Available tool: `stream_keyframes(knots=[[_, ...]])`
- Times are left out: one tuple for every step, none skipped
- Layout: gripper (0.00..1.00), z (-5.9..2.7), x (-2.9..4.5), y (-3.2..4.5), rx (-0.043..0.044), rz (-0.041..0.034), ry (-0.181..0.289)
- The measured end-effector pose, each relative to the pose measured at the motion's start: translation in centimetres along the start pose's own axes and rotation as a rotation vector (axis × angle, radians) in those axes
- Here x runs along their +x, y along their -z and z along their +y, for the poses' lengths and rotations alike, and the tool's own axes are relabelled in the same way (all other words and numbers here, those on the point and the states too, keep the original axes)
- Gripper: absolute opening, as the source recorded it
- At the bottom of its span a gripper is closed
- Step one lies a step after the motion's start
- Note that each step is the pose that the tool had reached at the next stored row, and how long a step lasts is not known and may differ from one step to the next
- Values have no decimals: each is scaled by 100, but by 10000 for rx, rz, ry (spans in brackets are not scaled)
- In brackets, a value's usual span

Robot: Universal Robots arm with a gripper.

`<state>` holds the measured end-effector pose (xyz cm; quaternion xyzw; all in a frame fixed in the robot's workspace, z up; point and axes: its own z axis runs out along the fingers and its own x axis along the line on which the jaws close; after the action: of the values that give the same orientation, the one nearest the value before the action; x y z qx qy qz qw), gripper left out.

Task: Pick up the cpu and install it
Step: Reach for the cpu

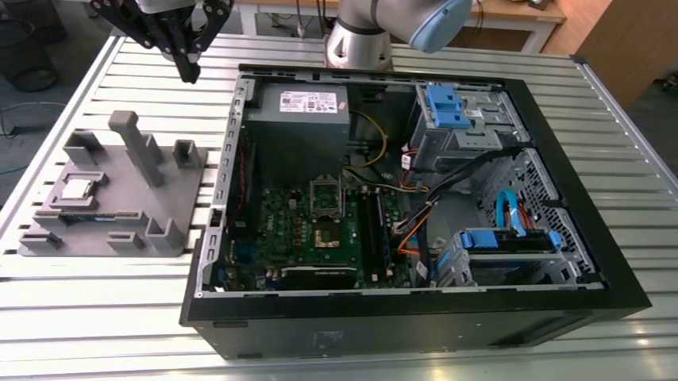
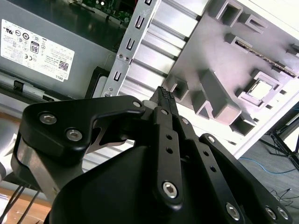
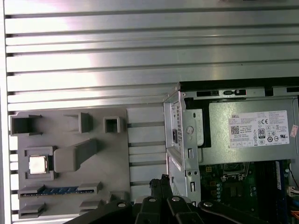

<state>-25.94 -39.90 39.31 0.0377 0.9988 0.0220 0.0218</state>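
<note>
1. Black computer case is seen lying open on the slatted metal worktop, its green motherboard exposed at frame centre.
2. At the exterior view's left, the cpu is seated in a grey fixture set beside the case.
3. Farthest back, at upper left, the gripper is held above the worktop, its fingers clenched together on nothing.
</note>
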Motion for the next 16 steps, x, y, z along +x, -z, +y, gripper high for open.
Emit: stream_keyframes(knots=[[11,0,0,0,0,0,0],[11,0,0,0,0,0,0],[11,-1,9,0,0,0,0],[11,-1,12,0,0,0,-1],[11,-1,12,1,0,0,0],[11,-1,14,1,0,0,0],[11,-1,16,1,0,0,0],[11,-1,16,1,0,0,0],[11,-1,16,1,0,0,0],[11,-1,16,1,0,0,-1],[11,-1,17,1,-1,0,-1],[11,-1,17,1,0,0,0],[11,-1,17,1,0,0,0],[11,-1,17,1,0,0,0],[11,-1,19,0,0,0,-1],[11,-2,22,-1,-2,-1,-2]])
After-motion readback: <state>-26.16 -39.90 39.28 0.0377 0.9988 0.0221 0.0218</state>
